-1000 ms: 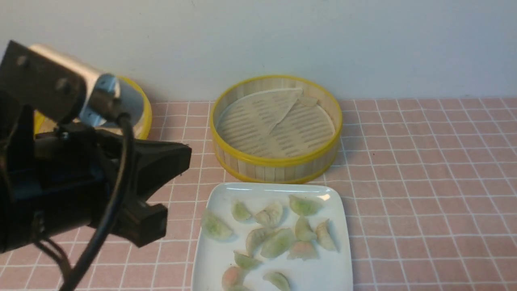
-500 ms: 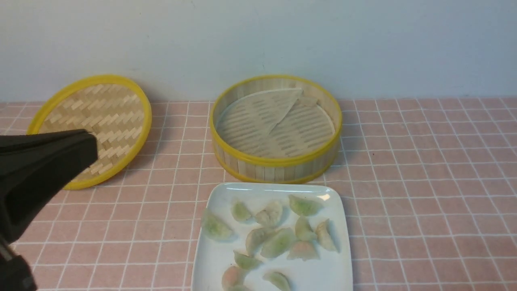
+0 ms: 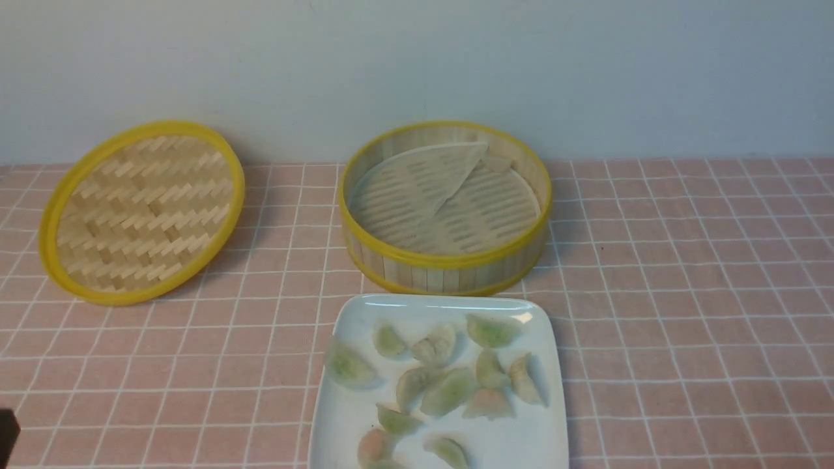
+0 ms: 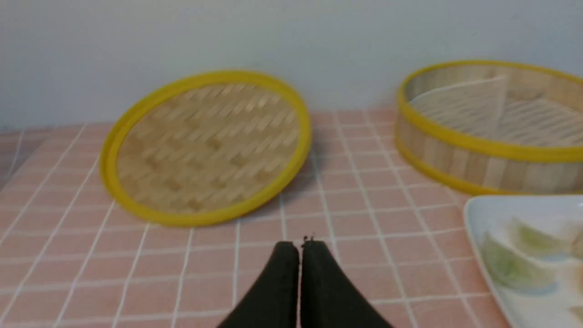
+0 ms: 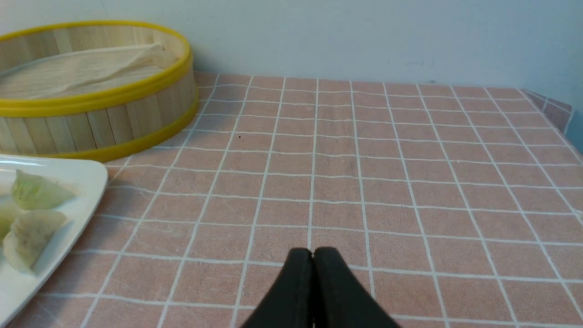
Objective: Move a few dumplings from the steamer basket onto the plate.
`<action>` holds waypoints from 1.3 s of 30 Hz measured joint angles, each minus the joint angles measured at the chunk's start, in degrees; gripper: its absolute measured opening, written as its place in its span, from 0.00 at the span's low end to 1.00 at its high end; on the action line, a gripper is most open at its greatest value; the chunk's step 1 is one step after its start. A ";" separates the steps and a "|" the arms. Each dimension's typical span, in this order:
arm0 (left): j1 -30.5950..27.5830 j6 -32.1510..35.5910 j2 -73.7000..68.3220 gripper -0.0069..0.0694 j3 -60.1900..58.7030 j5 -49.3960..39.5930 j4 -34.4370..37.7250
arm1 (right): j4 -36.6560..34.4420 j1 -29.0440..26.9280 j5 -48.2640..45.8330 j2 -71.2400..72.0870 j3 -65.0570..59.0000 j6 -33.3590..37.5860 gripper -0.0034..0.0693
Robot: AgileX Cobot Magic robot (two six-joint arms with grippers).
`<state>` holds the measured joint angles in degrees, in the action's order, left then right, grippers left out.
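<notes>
Several dumplings (image 3: 449, 389) lie on the white plate (image 3: 534, 443) at the front centre. The steamer basket (image 3: 446, 260) behind it holds only its folded liner sheet (image 3: 423, 179); no dumpling shows inside. My left gripper (image 4: 300, 246) is shut and empty, low over the cloth left of the plate (image 4: 483, 210), facing the basket's lid. Only a dark sliver of it shows at the front view's lower left edge (image 3: 6, 433). My right gripper (image 5: 313, 252) is shut and empty over the cloth right of the plate (image 5: 86, 175) and basket (image 5: 104, 120); it is outside the front view.
The basket's herringbone lid (image 3: 140, 212) lies tilted at the back left, also in the left wrist view (image 4: 205, 146). A pink checked cloth (image 3: 684, 293) covers the table. A pale wall stands close behind. The table's right edge shows in the right wrist view (image 5: 565, 114).
My left arm has drawn back down and to the left, out of the front view almost wholly, uncovering the lid. The plate, dumplings and basket have not moved.
</notes>
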<state>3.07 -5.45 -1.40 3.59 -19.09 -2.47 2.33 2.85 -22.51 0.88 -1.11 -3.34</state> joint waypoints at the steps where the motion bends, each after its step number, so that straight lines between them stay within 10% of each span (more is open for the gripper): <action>1: -0.93 0.00 1.14 0.08 -2.31 -0.04 0.24 | 0.00 0.00 0.00 0.00 0.00 0.00 0.03; 39: -1.71 -0.02 1.99 0.08 -5.14 -2.97 2.07 | -0.01 0.00 0.06 0.00 0.00 0.00 0.03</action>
<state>1.36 -5.47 0.59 -1.55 -22.06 -0.40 2.31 2.85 -22.45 0.88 -1.11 -3.34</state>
